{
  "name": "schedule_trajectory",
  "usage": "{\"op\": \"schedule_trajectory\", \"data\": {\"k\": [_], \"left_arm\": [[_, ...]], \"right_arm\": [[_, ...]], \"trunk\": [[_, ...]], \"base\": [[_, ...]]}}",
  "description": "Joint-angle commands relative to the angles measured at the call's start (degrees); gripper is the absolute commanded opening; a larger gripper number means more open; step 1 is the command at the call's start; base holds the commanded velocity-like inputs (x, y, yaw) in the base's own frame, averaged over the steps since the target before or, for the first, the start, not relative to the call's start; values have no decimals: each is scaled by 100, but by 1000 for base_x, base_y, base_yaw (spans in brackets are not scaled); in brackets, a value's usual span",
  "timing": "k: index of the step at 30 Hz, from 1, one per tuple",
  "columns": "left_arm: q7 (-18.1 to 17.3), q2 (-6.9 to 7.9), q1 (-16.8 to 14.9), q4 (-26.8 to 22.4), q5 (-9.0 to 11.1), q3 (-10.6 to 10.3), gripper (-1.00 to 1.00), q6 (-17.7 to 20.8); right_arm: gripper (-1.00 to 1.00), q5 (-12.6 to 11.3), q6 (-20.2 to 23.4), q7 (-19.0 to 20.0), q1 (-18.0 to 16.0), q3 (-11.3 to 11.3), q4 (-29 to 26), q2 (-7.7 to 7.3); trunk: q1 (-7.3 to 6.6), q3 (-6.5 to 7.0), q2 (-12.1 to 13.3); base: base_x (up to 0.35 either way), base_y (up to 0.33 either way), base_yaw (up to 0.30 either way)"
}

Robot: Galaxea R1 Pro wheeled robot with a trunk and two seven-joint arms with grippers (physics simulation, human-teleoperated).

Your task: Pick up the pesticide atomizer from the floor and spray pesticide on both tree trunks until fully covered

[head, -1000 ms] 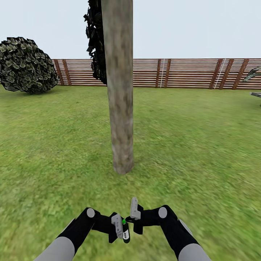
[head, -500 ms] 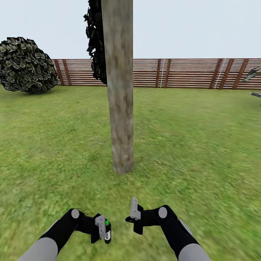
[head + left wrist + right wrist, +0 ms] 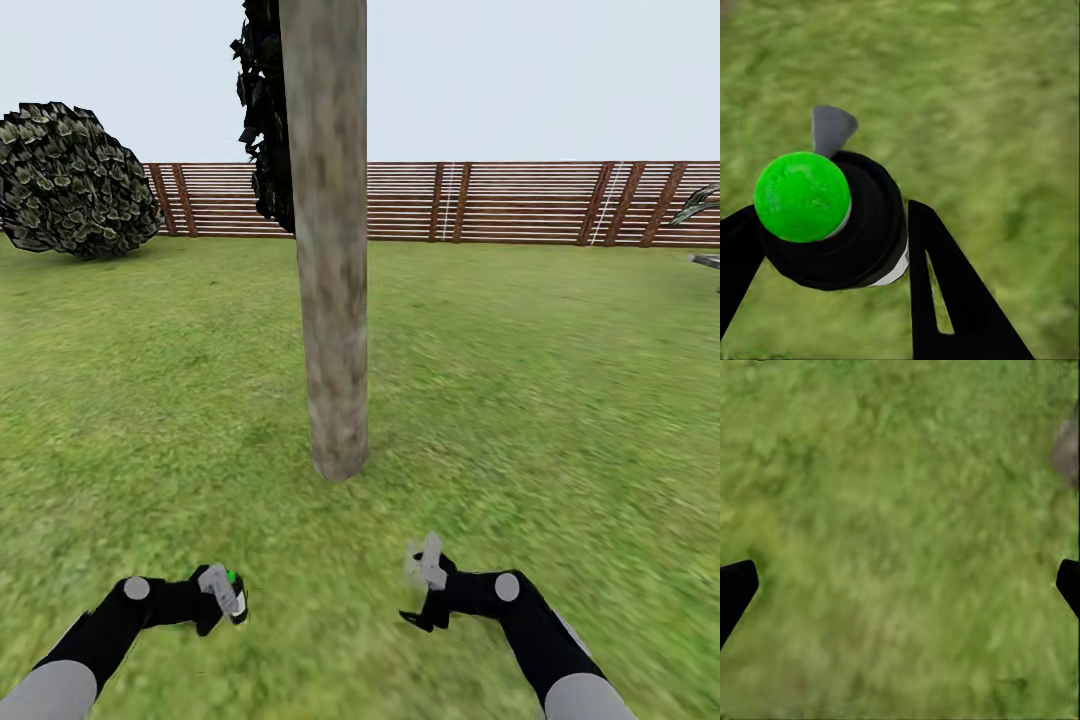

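Grass lawn [image 3: 560, 400] all round, slatted fence [image 3: 500, 200] at the back. Left gripper [image 3: 222, 592] is clamped on the pesticide atomizer [image 3: 844, 225], black body pinched between the fingers [image 3: 945, 300]; its cap reads green, facing the wrist camera. Judgement: nozzle is not yet aimed at bark. Right gripper [image 3: 425, 590] hangs empty, fingertips [image 3: 735, 589] spread wide, kept clear to the side. Tree trunk [image 3: 330, 300] stands ahead of both grippers, between them, uncovered. Dark bush [image 3: 70, 180] far off beyond the left gripper
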Motion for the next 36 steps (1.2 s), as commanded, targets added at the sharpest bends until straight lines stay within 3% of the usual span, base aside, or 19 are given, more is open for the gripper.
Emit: {"op": "schedule_trajectory", "data": {"k": [1, 2, 3, 4, 6, 7, 10, 13, 16, 19, 22, 27, 36], "left_arm": [[475, -73, -2, 8, -21, 529, -100, -37], [661, -107, -2, 18, -1, 676, -100, -31], [1095, -201, -2, 46, 38, 956, -100, -23], [1345, -258, -2, 65, 57, 1082, -100, -21], [2509, -511, -2, 241, 102, 1445, -100, -23], [3289, -639, -2, 503, 110, 1574, -100, -29], [4458, -802, -5, 1184, 126, 1688, -100, -23], [5002, -963, -9, 1561, 147, 1756, -100, -14], [4984, -1004, -10, 1655, 363, 1788, -100, -1], [4616, -1007, -12, 1666, 549, 1786, -100, 98], [4098, -994, -16, 1621, 678, 1788, -100, 613], [3941, -1001, -18, 1581, 732, 1783, -100, 888], [3929, -1040, -11, 1618, 747, 1767, -100, 933]], "right_arm": [[100, 44, -46, -204, 2, -649, 155, -150], [100, 44, -47, -276, 3, -854, 222, -183], [100, 46, -48, -445, 4, -1289, 367, -236], [100, 48, -51, -541, 7, -1514, 444, -257], [100, 60, -60, -1079, 18, -2447, 738, -368], [100, 66, -64, -1522, 26, -2986, 875, -441], [100, 62, -83, -2439, 52, -3723, 986, -498], [100, 45, -254, -3302, 255, -4244, 1044, -494], [100, 38, -783, -3570, 487, -4478, 1203, -491], [100, 43, -925, -3605, 531, -4652, 1267, -481], [100, 57, -984, -3608, 547, -4738, 1254, -479], [100, 47, -992, -3619, 555, -4783, 1278, -516], [100, 46, -993, -3625, 718, -4865, 1795, -539]], "trunk": [[-1, -6, -2], [-1, -6, -2], [-1, -6, -2], [-1, -6, -2], [-1, -6, -2], [-1, -6, -2], [-1, -6, -2], [-1, -6, -2], [-1, -6, -2], [-1, -6, -2], [-1, -6, -2], [-1, -6, -2], [-1, -6, -2]], "base": [[0, 0, 0], [0, 0, 0], [0, 0, 0], [0, 0, 0], [0, 0, 0], [0, 0, 0], [0, 0, 0], [0, 0, 0], [0, 0, 0], [0, 0, 0], [0, 0, 0], [128, 0, 0], [286, -104, 0]]}}
